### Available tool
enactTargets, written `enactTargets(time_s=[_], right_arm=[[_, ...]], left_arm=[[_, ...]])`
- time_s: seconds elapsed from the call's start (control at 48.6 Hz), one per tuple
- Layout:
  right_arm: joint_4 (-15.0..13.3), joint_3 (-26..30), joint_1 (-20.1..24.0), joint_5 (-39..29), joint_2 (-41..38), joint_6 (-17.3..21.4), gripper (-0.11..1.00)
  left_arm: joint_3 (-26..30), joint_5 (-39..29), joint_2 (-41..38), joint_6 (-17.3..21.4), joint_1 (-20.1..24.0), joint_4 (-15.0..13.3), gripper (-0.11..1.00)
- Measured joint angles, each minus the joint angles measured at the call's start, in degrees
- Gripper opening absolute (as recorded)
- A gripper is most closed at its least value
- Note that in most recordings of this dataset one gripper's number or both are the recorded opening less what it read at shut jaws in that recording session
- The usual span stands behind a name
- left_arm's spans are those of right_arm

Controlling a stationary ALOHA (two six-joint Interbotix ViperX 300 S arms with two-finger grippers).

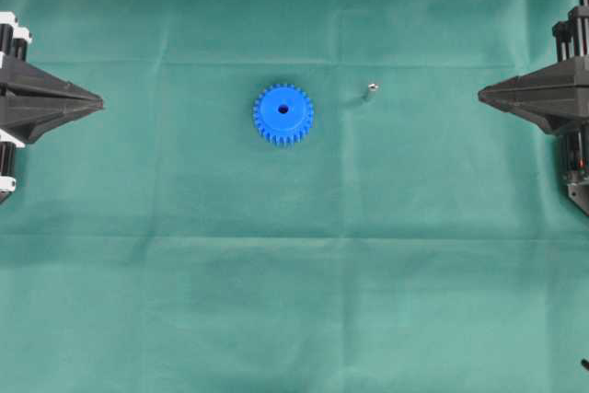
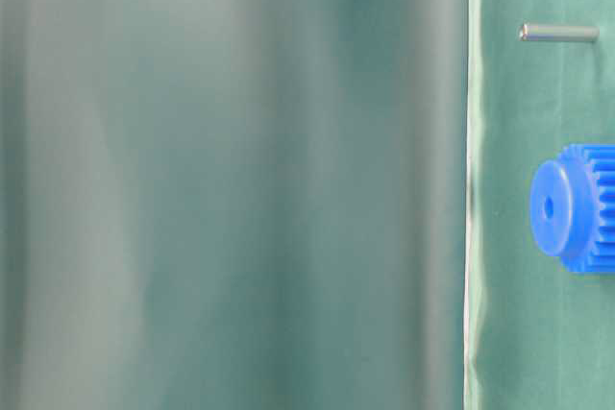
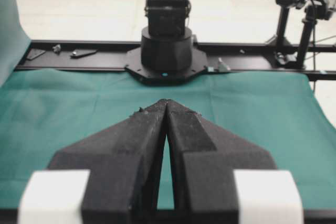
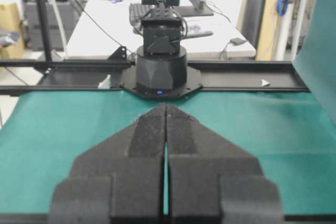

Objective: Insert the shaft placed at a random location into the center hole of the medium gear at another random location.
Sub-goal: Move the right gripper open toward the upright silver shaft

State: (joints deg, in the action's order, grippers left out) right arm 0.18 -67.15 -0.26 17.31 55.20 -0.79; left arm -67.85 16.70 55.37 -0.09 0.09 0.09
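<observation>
Overhead: the bright blue toothed plastic medium gear [image 1: 283, 114] lies flat on the green cloth [image 1: 294, 301], its dark center hole [image 1: 282, 109] facing up; the tiny silvery metal shaft [image 1: 370, 91] lies apart to its right. The left gripper [image 1: 99, 98] and right gripper [image 1: 480, 94] sit at opposite edges.

Table-level: shaft [image 2: 559, 33] above gear [image 2: 575, 206] (the picture is turned sideways).

Left wrist: black fingertips [image 3: 157, 109] pressed together, holding nothing.

Right wrist: fingertips [image 4: 159, 112] likewise together.
</observation>
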Motion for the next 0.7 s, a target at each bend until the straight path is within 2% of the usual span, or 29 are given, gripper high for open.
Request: enactTargets(time_s=[0.206,0.515,0.597,0.7], right_arm=[[-0.3,0.1,-0.8,-2.7,-1.1,0.0,0.01],[-0.3,0.4,-4.3,-2.1,-4.9,0.0,0.01],[-0.3,0.3,-5.2,-1.0,-7.6,-0.1,0.11],[-0.4,0.3,-6.5,1.2,-11.9,0.0,0.37]], left_arm=[[0.3,-2.0,-0.3,-0.3,0.0,0.4,0.00],[0.3,-2.2,-0.4,-0.2,0.0,0.6,0.00],[0.4,-2.2,-0.4,-0.2,0.0,0.6,0.00],[0.4,-2.3,-0.4,-0.2,0.0,0.6,0.00]])
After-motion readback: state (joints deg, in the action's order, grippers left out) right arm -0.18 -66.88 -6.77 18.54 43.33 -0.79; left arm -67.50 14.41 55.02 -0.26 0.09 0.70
